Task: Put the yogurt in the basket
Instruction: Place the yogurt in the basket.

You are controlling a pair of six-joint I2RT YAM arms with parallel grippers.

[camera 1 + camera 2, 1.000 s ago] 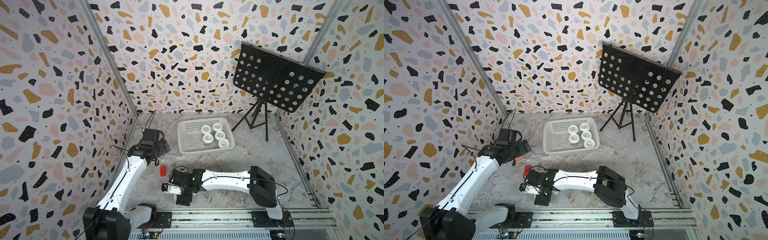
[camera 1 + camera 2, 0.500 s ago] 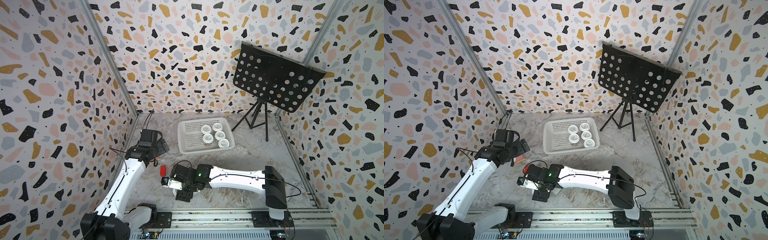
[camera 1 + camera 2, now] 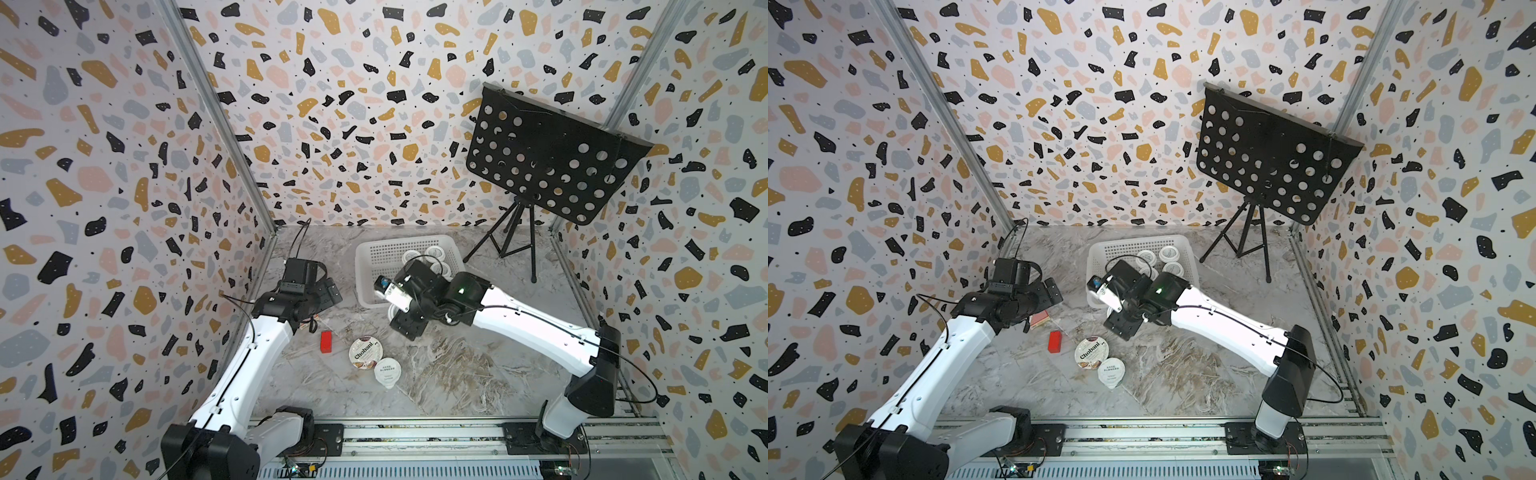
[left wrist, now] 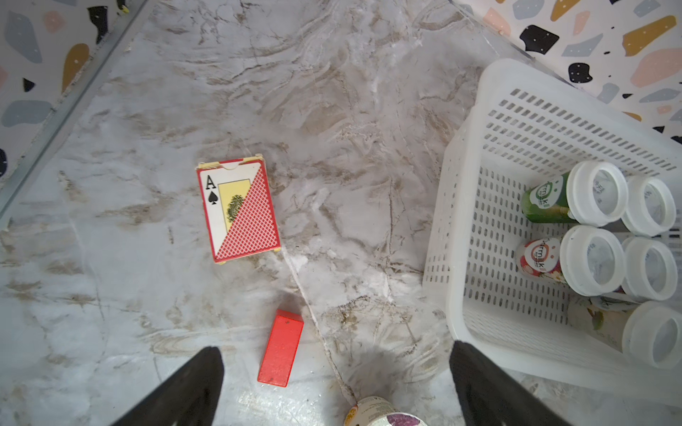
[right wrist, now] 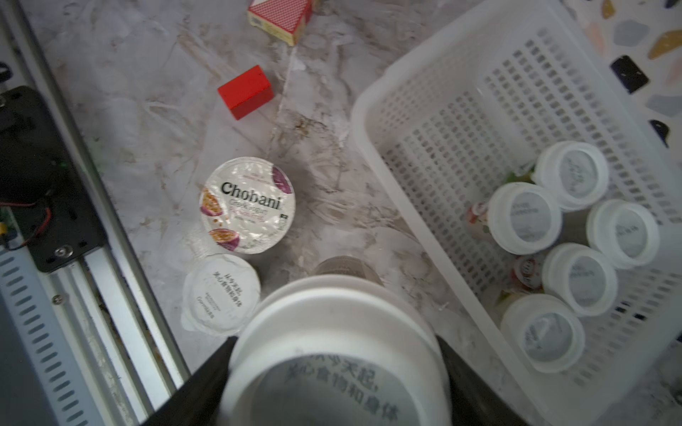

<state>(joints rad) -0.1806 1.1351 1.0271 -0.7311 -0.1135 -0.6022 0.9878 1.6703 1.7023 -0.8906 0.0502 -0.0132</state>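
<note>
Yogurt cup [image 5: 324, 317] in the right gripper [image 5: 336, 372], describe it fast, says QA.

Me: round, white; stepped white lid with a grey printed centre; side mostly hidden from my wrist camera; my right gripper's black jaws are clamped on its sides; it hangs over the table [image 5: 166, 129], just beside the near rim of the basket [image 5: 461, 110], outside it.

QA: rest of the yogurt?

Me: five cups [image 5: 524, 217] inside the basket, lids up, bunched at one end, touching or nearly so; same white lids with greyish centres; left wrist view shows a green label [image 4: 546, 201] on one and a red floral label [image 4: 540, 258] on another. Two more on the table in front of the basket: Chobani cup [image 5: 247, 204], wider, white lid with purple fruit print; foil-lid cup [image 5: 220, 295], smaller, plain white with a tab, touching it.

QA: left side?

Me: left gripper [image 4: 334, 348] spread wide over the table, gripping nothing; red block [image 4: 280, 346] and card deck [image 4: 238, 212] lie beneath its camera.
</note>
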